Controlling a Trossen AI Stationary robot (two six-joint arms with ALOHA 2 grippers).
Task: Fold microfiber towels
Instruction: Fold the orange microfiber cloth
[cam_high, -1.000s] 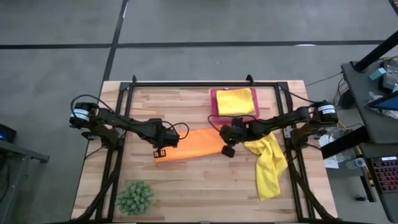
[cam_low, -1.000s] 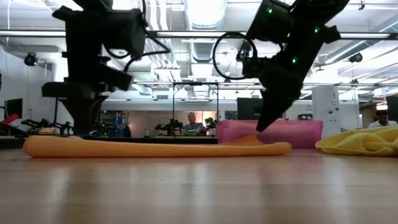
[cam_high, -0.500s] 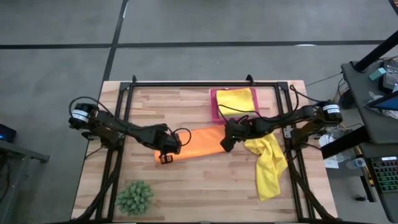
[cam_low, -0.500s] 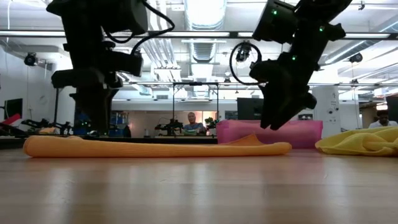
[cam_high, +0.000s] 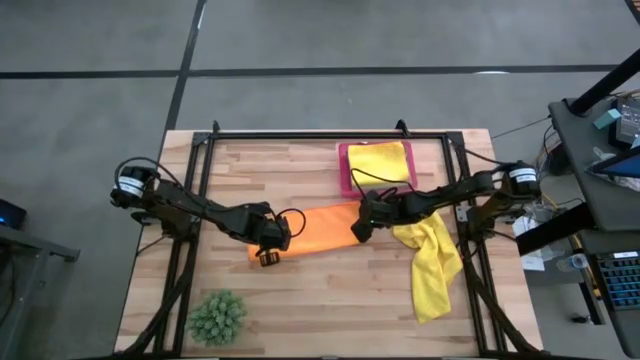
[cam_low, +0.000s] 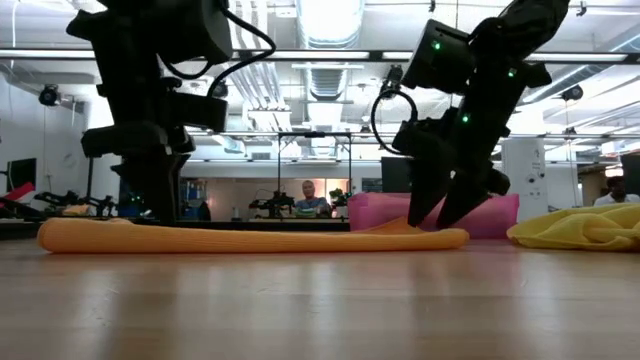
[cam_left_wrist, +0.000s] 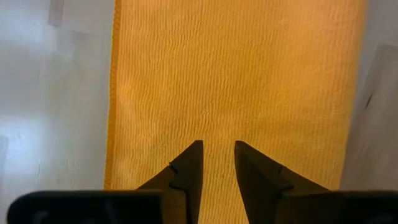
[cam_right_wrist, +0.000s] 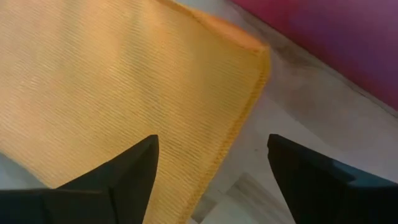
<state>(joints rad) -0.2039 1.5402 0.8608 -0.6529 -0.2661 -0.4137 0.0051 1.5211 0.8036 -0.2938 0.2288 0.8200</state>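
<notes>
The orange towel (cam_high: 312, 229) lies flat mid-table, the left gripper (cam_left_wrist: 216, 163) over its left end with fingers narrowly parted, the right gripper (cam_right_wrist: 210, 167) spread wide over its right end, neither holding cloth. A clean fold probably needs both ends pinched evenly. The pink tray (cam_high: 344, 172) and the loose yellow towel (cam_high: 434, 262) crowd the right end; bare table opens in front.

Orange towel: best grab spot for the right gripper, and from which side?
Likely the corner of the orange towel nearest the pink tray, from above. It lies flat as a strip, and that hemmed corner is bare on wood just beyond the open fingers of the right gripper. The left gripper is over the other end.
</notes>
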